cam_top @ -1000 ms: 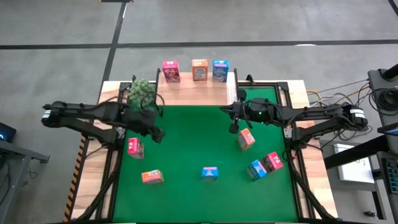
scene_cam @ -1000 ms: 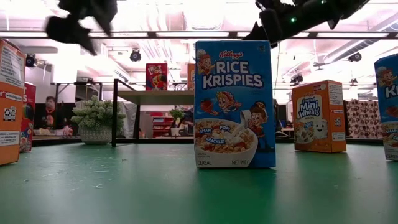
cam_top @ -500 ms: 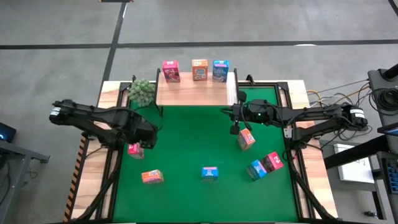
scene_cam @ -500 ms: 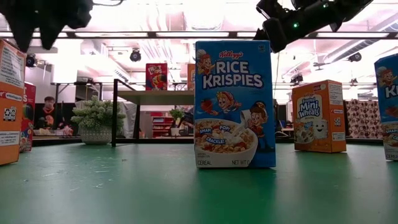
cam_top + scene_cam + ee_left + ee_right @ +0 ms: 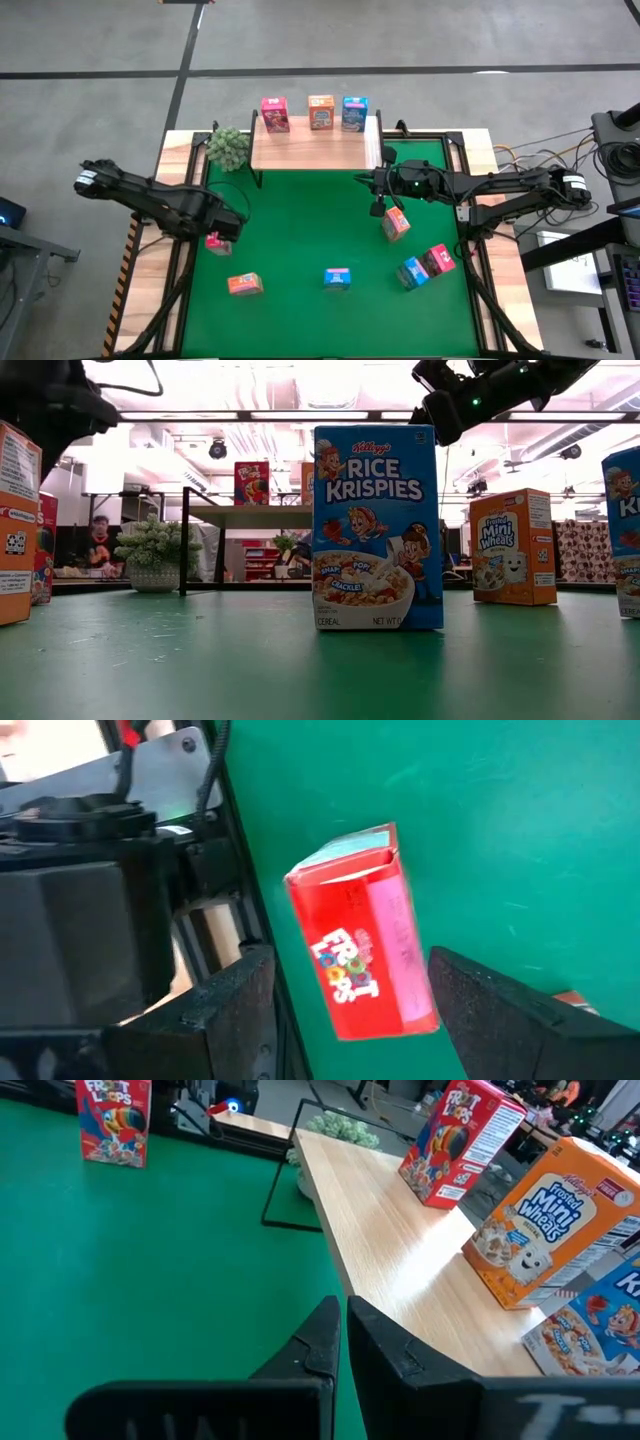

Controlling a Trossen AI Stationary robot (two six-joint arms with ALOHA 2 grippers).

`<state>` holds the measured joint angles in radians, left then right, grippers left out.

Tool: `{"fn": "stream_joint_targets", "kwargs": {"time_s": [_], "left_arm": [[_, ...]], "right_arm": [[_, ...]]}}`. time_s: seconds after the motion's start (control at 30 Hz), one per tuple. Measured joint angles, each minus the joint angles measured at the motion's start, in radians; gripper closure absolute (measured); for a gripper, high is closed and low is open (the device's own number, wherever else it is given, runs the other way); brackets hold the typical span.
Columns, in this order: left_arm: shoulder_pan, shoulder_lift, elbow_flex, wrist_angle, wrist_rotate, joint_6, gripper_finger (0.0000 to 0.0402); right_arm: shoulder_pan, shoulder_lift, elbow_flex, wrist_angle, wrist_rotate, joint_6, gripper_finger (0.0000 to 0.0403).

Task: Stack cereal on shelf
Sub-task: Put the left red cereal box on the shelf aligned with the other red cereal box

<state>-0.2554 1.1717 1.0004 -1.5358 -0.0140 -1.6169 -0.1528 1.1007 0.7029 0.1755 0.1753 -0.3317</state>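
Left jaws (image 5: 345,1010) stand wide, a red Froot Loops box (image 5: 360,932) lying between them on the desk — apparently not yet touched. Picking is the step; closing comes next. Right jaws (image 5: 343,1342) are shut, idle beside the shelf (image 5: 400,1270) — three boxes there.

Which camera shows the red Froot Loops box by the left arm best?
The left wrist view: the Froot Loops box fills the picture between the left tool's open fingers. The high view shows it small, partly under that tool. The right wrist view shows it far off. The low view shows only a red sliver at the left edge.
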Motion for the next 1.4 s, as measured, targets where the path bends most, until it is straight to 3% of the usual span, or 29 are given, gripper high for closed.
{"fn": "stream_joint_targets", "kwargs": {"time_s": [0.63, 1.17, 1.4], "left_arm": [[-0.012, 0.029, -0.087, 0.098, -0.038, -0.016, 0.0156], [-0.011, 0.051, -0.074, 0.129, -0.027, 0.046, 0.0239], [-0.011, 0.058, 0.044, 0.126, -0.074, 0.202, 0.025]], "right_arm": [[0.0, 0.0, 0.0, -0.015, 0.0, 0.002, 0.039], [0.0, 0.0, 0.0, -0.015, 0.0, 0.006, 0.039], [0.0, 0.0, 0.0, -0.015, 0.001, 0.006, 0.039]]}}
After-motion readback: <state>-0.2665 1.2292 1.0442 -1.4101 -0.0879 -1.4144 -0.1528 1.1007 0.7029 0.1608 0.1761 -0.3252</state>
